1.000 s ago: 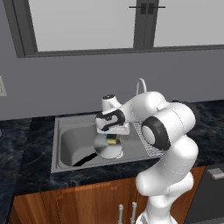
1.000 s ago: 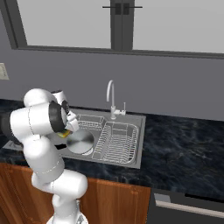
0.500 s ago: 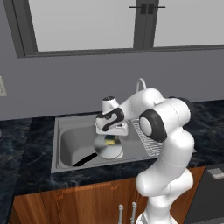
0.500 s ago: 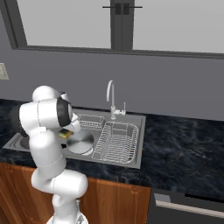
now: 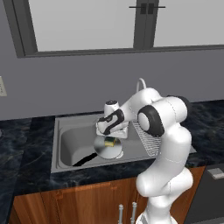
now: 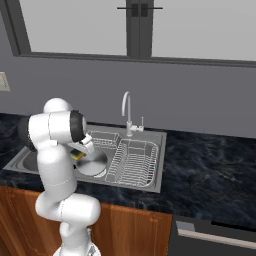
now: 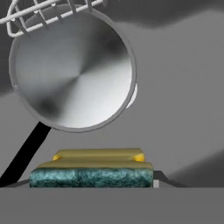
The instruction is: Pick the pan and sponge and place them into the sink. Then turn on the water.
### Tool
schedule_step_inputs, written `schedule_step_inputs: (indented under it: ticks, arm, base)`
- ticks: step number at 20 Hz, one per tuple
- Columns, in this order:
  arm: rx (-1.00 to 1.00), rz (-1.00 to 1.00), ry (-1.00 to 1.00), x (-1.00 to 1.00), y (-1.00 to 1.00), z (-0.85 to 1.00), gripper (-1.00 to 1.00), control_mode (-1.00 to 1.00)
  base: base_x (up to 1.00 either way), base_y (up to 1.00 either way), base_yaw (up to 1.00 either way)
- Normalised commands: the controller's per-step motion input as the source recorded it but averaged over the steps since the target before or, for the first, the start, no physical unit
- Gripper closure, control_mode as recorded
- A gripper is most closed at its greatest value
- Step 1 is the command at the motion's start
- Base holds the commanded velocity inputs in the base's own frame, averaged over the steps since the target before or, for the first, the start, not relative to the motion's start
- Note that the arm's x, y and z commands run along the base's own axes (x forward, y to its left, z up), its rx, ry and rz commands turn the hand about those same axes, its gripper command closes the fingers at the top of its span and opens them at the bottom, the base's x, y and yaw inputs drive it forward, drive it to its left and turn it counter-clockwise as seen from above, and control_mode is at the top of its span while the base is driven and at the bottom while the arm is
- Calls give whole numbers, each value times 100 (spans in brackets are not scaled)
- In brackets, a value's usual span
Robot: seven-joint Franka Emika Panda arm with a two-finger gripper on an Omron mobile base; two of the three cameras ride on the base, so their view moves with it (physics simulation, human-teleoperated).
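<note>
Holding the sponge (image 7: 92, 171) clamped between its jaws, the gripper (image 5: 111, 138) hangs over the sink (image 5: 65, 144), just above the pan (image 5: 107, 149) lying in the basin. Light and soft, the sponge likely squashes under pressure, so its long sides seem the place to pinch. It sits crosswise between the fingertips, green face nearest the camera.

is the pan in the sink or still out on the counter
In the sink. The pan lies flat on the basin floor of the sink, handle toward the front-left corner.
</note>
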Motion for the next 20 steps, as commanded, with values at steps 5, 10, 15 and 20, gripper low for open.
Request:
schedule_step_inputs:
  ticks: [5, 10, 15, 20]
  arm:
    - [0, -1, -3, 27, 0, -15, 100, -100]
    - [0, -1, 0, 31, 0, -16, 100, -100]
    - [0, 0, -1, 27, 0, -20, 100, -100]
    - [0, 0, -1, 26, 0, -21, 100, -100]
  base:
    - [0, 0, 0]
    - [0, 0, 0]
    - [0, 0, 0]
    - [0, 0, 0]
